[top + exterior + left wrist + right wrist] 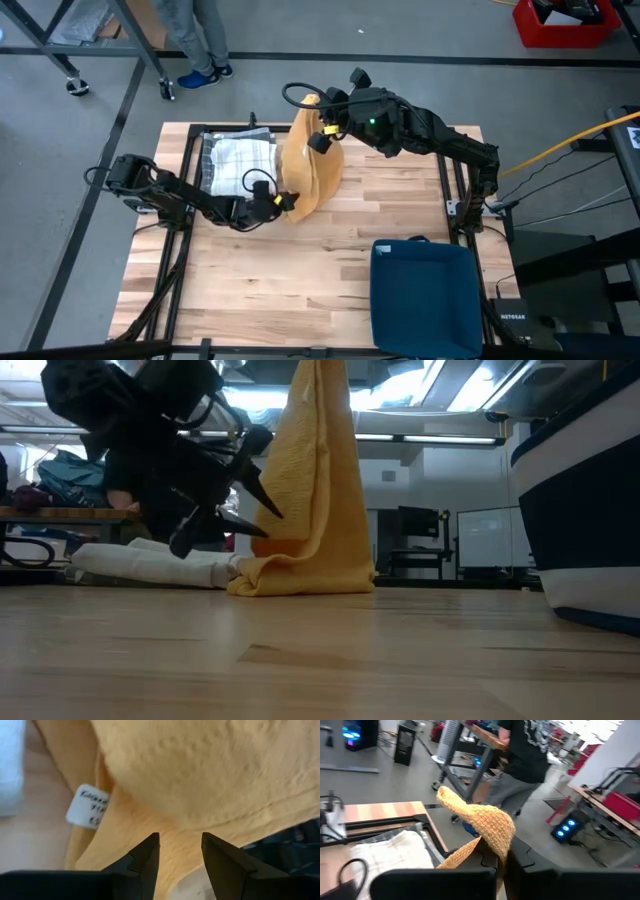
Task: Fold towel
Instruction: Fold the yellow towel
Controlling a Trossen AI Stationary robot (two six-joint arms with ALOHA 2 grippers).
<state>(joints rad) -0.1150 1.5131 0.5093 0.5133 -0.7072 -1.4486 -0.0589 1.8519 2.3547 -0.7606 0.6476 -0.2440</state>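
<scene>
Left gripper fingers parted, empty, at lower hem of yellow waffle-weave towel, frame centre. Right gripper pinched on towel top, hanging it upright, long axis vertical. Left arm nearer free bottom edge.

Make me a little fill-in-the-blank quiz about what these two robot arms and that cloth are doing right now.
1. The right tool is shut on the top of the ____ towel, holding it up so it hangs down to the table.
2. The left tool is ____, its fingers close to the towel's lower edge.
3. A small ____ label is sewn to the towel.
4. Beside the hanging towel a ____ cloth lies flat on the table.

Missing words: yellow; open; white; white
</scene>
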